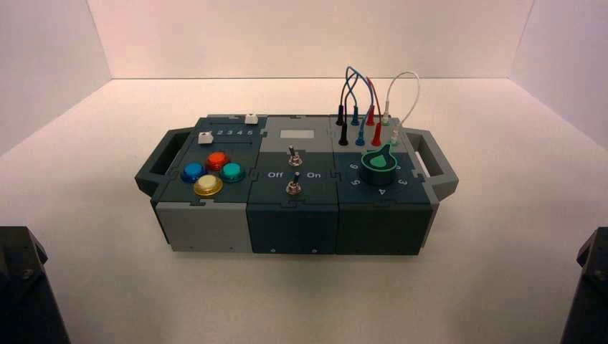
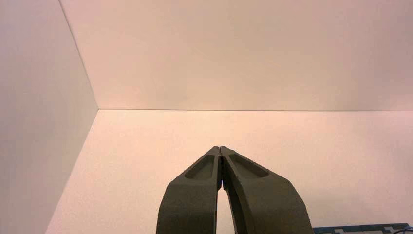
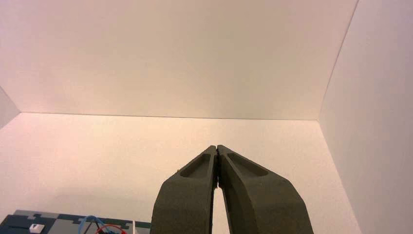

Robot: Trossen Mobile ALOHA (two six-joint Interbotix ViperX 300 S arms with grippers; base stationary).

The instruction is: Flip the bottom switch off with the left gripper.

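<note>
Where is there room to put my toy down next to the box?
Bare white floor lies before the box, between the parked left gripper and right gripper, and beside both handles. The box top is crowded: buttons, switches, wires.

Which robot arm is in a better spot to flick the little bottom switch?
Left, narrowly. Both arms sit parked at the near corners, grippers shut. The bottom switch lies slightly left of the box's middle, so the left gripper has the marginally shorter path.

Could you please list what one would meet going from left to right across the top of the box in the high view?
Left handle → blue button → teal button → bottom switch → green knob → right handle.
</note>
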